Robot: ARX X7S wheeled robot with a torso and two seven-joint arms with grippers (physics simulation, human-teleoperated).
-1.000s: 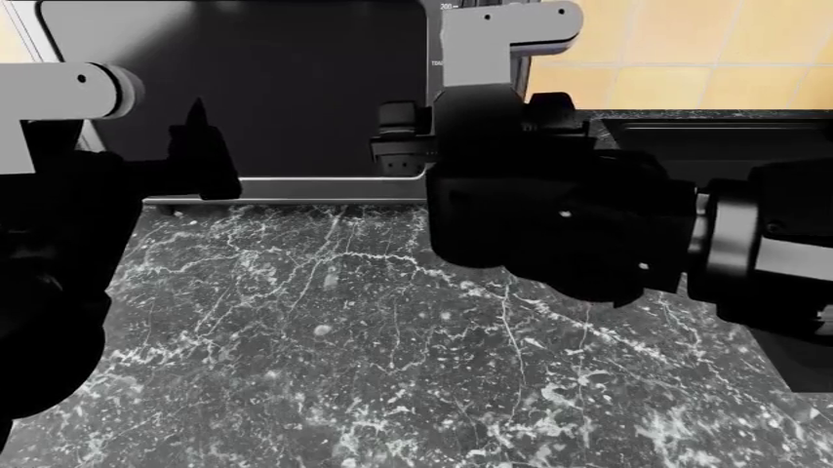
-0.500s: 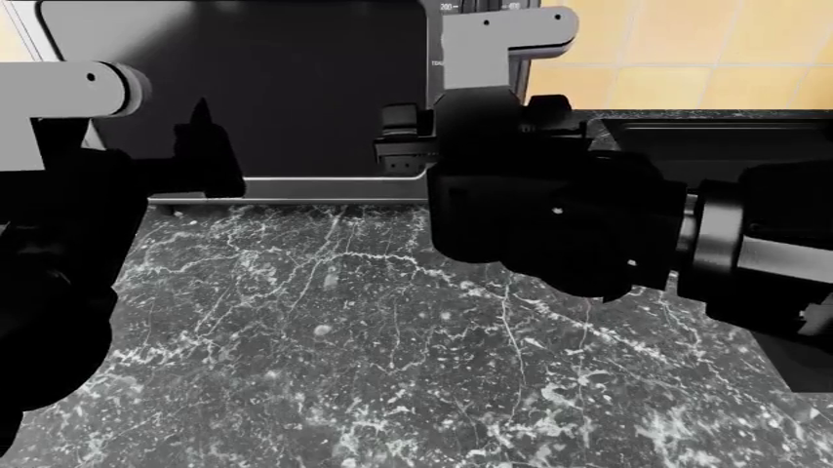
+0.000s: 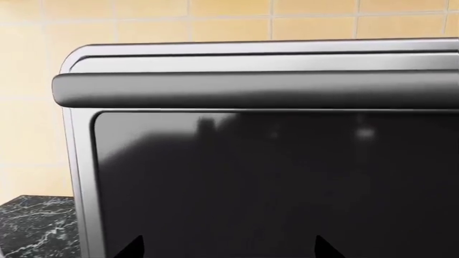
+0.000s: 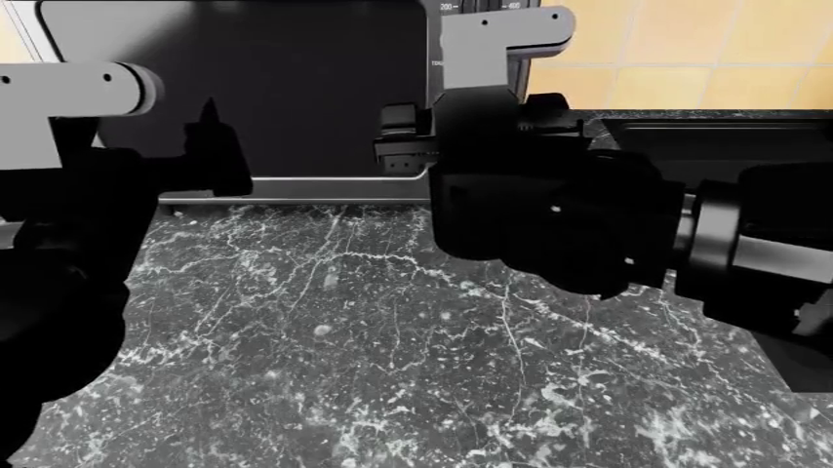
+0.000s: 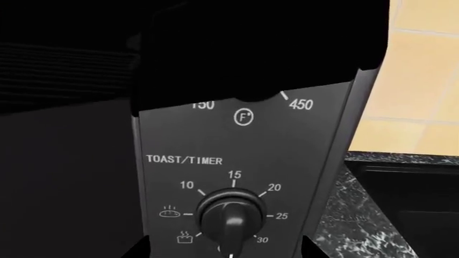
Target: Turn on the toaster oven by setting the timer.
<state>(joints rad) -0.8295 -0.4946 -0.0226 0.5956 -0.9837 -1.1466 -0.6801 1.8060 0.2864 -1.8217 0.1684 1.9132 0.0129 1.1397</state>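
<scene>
Timer (image 5: 231,215): small black knob low on the control panel in the right wrist view, under the TOAST/TIMER label, ringed by 10, 15, 20, 25, 30, pointer line aimed at about 6 o'clock, seemingly unset. Above it, at 12 o'clock, only the 150 and 450 marks of the temperature dial, the dial itself behind the dark gripper body. Panel on the right end of the toaster oven (image 4: 234,88), with the dark glass door to its 9 o'clock and a dark marble countertop (image 4: 390,341) in front.

Step in hand, by judgement: final approach to the knob, no grasp yet. Right gripper (image 5: 226,252) close before the panel, two finger tips just visible either side of the knob and clear of it, so spread apart. Left gripper (image 3: 226,250) facing the glass door, tips spread likewise, holding nothing, idle.

Next move, as judged: a short advance onto the knob, closing on it squarely, then a clockwise twist toward the numerals.
</scene>
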